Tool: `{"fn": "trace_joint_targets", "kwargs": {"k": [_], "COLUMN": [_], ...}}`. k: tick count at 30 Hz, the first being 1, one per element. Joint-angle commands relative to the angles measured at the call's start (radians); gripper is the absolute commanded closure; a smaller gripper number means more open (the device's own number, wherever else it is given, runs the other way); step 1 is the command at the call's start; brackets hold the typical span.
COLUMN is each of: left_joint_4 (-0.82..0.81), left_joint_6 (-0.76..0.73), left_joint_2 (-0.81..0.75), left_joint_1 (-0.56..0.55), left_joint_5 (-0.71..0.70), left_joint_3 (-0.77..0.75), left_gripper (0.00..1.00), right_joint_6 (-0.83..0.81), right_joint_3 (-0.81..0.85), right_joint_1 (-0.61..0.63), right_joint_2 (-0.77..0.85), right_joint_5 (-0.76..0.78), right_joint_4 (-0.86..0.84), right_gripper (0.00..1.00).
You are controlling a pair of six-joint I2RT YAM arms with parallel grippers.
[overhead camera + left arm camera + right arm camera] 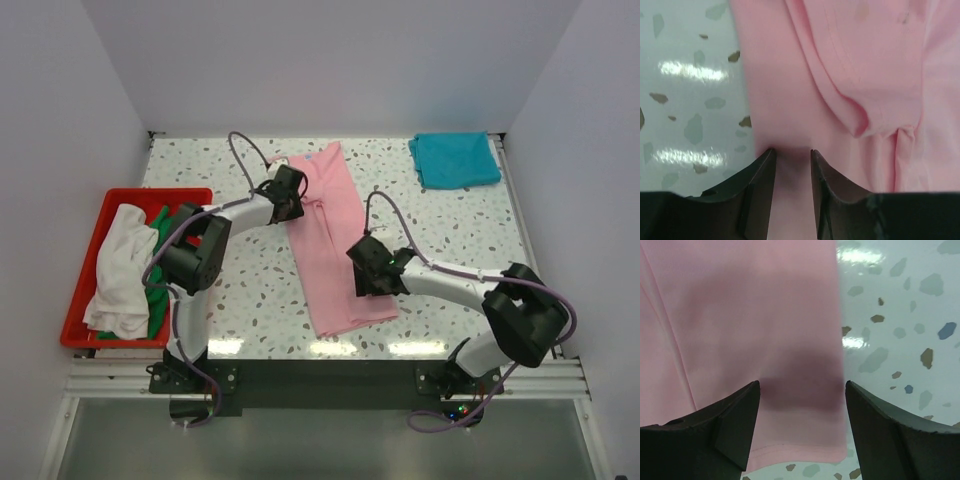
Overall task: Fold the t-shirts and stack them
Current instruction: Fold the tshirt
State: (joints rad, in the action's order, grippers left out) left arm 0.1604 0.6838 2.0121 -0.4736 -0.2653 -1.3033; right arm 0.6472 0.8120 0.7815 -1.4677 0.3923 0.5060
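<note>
The light pink t-shirt [335, 250] lies as a long folded strip on the middle of the table. My left gripper [290, 196] is low over its upper left edge. In the left wrist view its jaws [791, 161] stand a narrow gap apart with flat pink cloth [850, 60] between them. My right gripper [372, 272] is over the shirt's lower right edge. Its jaws [802, 387] are wide open and straddle the cloth's [750, 305] right edge. The teal t-shirt [455, 159] lies folded at the back right. The white t-shirt [120, 268] and the green t-shirt [160, 262] lie bunched in the tray.
The red plastic tray [185, 196] stands at the table's left side. White walls close the table on the left, back and right. Speckled tabletop [450, 230] shows between the pink shirt and the teal one.
</note>
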Motion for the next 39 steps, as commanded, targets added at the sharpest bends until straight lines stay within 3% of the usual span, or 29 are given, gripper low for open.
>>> {"fn": "trace_joint_targets", "kwargs": {"k": [1,10,15,21,28,33,39], "left_joint_4": [0.109,0.238,0.194,0.117,0.039,0.073,0.061], "left_joint_6": [-0.053,-0.151,-0.158,-0.061,0.117,0.212,0.309], "left_joint_2": [0.092,0.255,0.147,-0.16,-0.625,-0.812,-0.963], "left_joint_1": [0.006,0.066,0.067,0.063,0.004,-0.137,-0.264], "left_joint_5": [-0.115,-0.157,-0.081,0.001,0.006,-0.032,0.009], "left_joint_3": [-0.135,-0.405,-0.364,-0.11,0.433,0.674,0.841], "left_gripper": [0.61,0.6,0.51,0.46,0.5,0.52,0.52], "right_joint_6": [0.034,0.094,0.094,0.137,0.19,0.232,0.275], "right_joint_3": [0.024,0.053,0.067,0.001,-0.17,-0.226,-0.273], "right_joint_1": [0.074,0.111,0.111,0.111,0.116,0.148,0.163], "right_joint_2": [-0.067,-0.115,-0.034,0.134,0.291,0.302,0.314], "right_joint_5": [0.039,-0.104,-0.072,-0.072,-0.124,-0.132,-0.122], "right_joint_4": [-0.014,-0.118,-0.061,-0.032,-0.046,-0.081,-0.122], "right_gripper": [0.28,0.27,0.25,0.25,0.3,0.33,0.37]}}
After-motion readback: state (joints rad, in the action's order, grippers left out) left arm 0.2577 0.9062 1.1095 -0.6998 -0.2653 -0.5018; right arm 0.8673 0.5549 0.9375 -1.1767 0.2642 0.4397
